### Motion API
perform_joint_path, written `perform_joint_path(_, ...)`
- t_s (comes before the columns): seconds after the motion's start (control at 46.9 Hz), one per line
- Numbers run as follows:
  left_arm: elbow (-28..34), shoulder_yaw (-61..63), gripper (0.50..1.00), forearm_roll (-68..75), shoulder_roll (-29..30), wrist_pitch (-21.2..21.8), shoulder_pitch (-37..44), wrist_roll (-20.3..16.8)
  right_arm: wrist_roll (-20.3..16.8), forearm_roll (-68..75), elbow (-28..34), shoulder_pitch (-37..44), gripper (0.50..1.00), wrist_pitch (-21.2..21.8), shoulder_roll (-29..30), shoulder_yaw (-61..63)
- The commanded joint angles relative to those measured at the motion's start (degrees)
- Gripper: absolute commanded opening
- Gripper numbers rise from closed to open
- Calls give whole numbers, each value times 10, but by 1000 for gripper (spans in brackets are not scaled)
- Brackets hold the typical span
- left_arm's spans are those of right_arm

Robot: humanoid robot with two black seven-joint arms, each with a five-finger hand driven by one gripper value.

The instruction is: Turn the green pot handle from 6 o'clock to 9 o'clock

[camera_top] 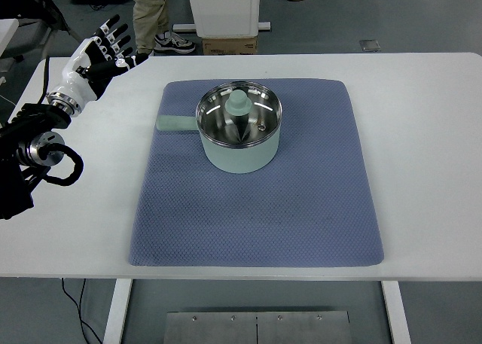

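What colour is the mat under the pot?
The mat is a muted blue with a fine dotted weave, seen clearly in the top view.

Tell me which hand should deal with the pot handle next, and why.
Left. The left hand is the only one in view, open above the table's far left corner. The green pot's handle already points left, toward it, so little may remain.

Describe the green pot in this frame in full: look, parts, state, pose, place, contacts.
The green pot is pale mint outside with a shiny steel-looking interior and rim. It stands upright, its glass lid on, on the blue mat, toward the mat's far side. A mint knob sits on top of the lid. Its short handle points to the picture's left, about 9 o'clock. Only the mat touches it; the left hand is well away, fingers spread.
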Motion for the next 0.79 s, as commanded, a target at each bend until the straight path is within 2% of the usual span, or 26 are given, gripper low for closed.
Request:
perform_joint_path(0.0, 3, -4, 1000, 0, -8, 13, 0, 0, 0, 0, 0, 0, 1000, 0, 0, 0)
perform_joint_path(0.768, 10, -35, 1000, 0, -48, 24, 32, 0, -1, 0, 4, 1, 1000, 3, 0, 0)
